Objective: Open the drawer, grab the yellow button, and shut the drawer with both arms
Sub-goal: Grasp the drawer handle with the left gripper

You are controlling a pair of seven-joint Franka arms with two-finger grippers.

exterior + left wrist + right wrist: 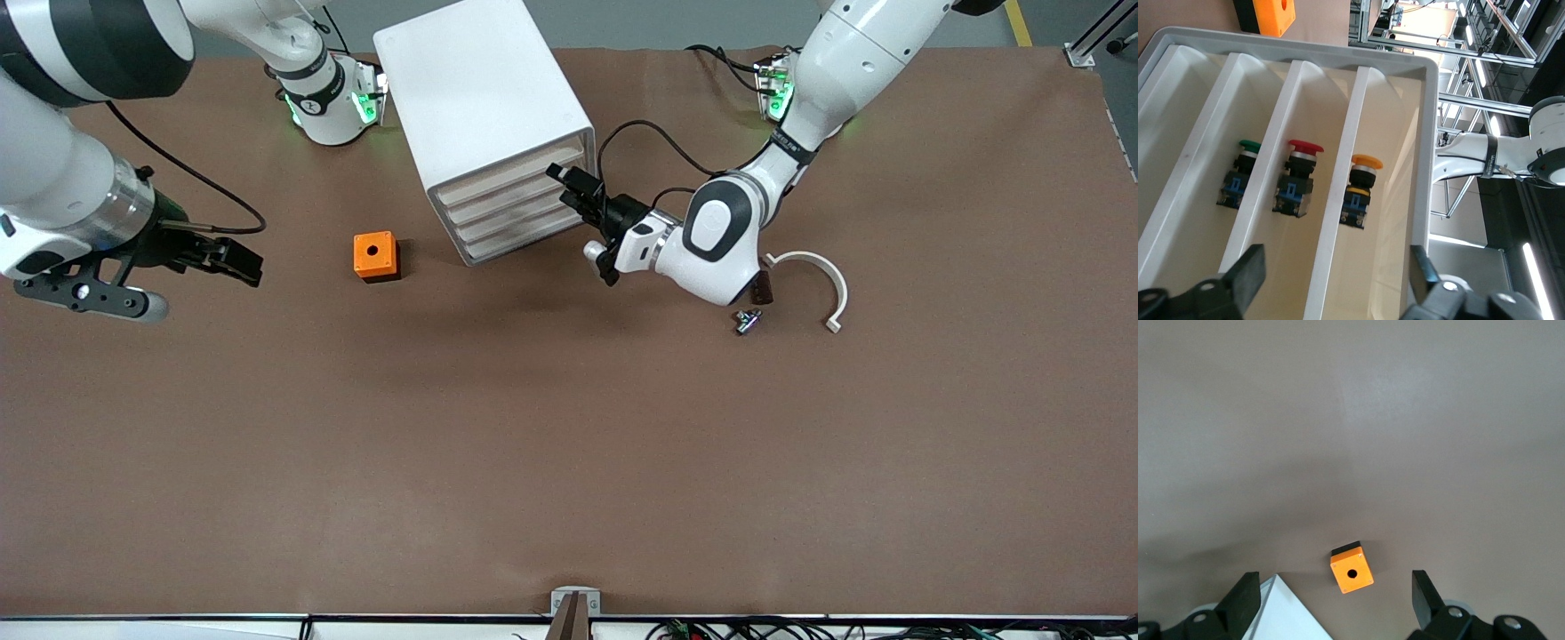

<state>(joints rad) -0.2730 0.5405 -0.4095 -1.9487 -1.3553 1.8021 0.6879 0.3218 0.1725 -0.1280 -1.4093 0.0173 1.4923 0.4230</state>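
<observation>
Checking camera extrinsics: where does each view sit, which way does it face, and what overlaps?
Front: high across the table, looking down; left tool at the cabinet front, right tool over bare table.
Left wrist: on left arm, looks into the drawer holding the yellow button; own open fingers.
Right wrist: on right arm, looks down at table; own open fingers.
Shared: all three see the orange cube.

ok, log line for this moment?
left gripper: fingers open, at cabinet front | right gripper: open, waiting over table | compartments: open | button: yellow cap, inside cabinet
</observation>
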